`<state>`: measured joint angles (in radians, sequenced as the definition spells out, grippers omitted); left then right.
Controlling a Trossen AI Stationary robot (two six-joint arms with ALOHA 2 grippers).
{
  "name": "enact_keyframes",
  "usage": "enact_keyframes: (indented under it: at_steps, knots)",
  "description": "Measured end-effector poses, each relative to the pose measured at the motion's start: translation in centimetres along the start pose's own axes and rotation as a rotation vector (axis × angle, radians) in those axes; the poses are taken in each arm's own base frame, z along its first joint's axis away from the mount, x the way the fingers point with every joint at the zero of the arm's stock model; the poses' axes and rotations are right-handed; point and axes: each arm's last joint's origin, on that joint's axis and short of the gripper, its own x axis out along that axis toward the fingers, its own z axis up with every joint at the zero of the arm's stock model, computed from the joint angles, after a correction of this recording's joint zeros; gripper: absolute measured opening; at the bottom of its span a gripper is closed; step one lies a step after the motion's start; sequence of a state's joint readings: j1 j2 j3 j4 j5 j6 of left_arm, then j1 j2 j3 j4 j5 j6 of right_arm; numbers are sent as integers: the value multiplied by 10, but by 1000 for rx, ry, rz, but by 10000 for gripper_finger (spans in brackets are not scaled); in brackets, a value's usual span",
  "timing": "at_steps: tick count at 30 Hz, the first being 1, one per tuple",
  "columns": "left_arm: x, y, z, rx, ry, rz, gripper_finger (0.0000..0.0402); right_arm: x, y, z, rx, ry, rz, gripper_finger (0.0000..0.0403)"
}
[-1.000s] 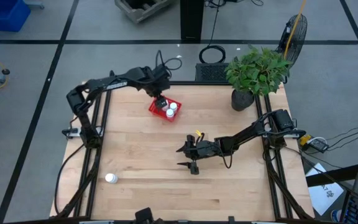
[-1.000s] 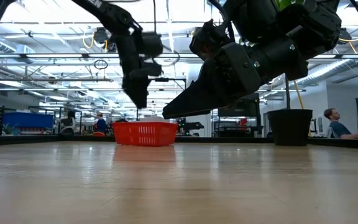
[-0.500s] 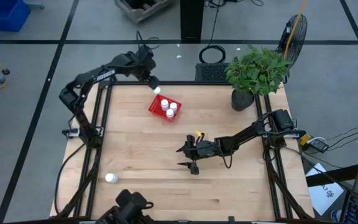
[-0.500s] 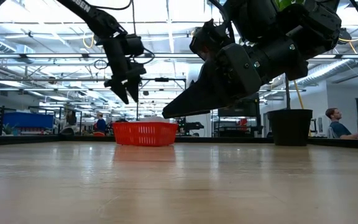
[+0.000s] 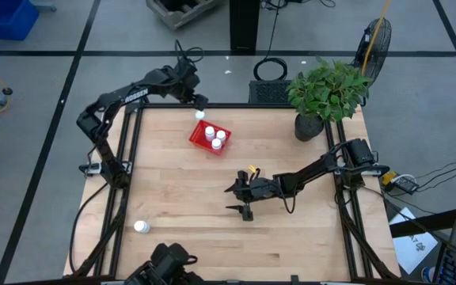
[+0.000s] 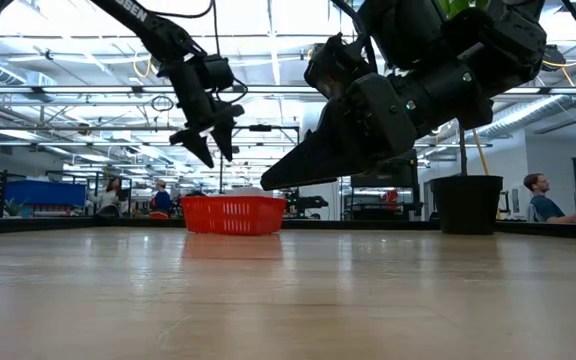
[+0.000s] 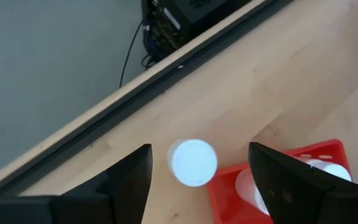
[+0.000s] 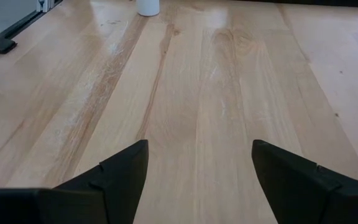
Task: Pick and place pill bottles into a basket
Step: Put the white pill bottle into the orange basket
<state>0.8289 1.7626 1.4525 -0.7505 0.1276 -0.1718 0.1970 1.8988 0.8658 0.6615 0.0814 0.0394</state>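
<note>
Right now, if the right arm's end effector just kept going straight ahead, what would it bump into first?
Probably the lone bottle far ahead of the right end effector; only bare table lies between, though it sits slightly off-centre.

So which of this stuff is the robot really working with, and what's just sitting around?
In the job:
basket, three bottles inside
bottle by basket
bottle at near left
left gripper, open above the table's far edge
right gripper, open, waiting mid-table

Just lying about:
potted plant
fan
</note>
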Motion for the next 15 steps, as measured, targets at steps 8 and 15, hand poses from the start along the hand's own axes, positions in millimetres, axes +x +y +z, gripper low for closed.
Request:
enact_keyframes:
  at_steps: [8, 15]
  knots:
    - [10, -3, -2, -10, 21, 31, 271, 0, 0, 0, 1, 0, 1, 276]
    - [34, -6, -8, 19, 96, 57, 271, 0, 0, 0, 1, 0, 4, 276]
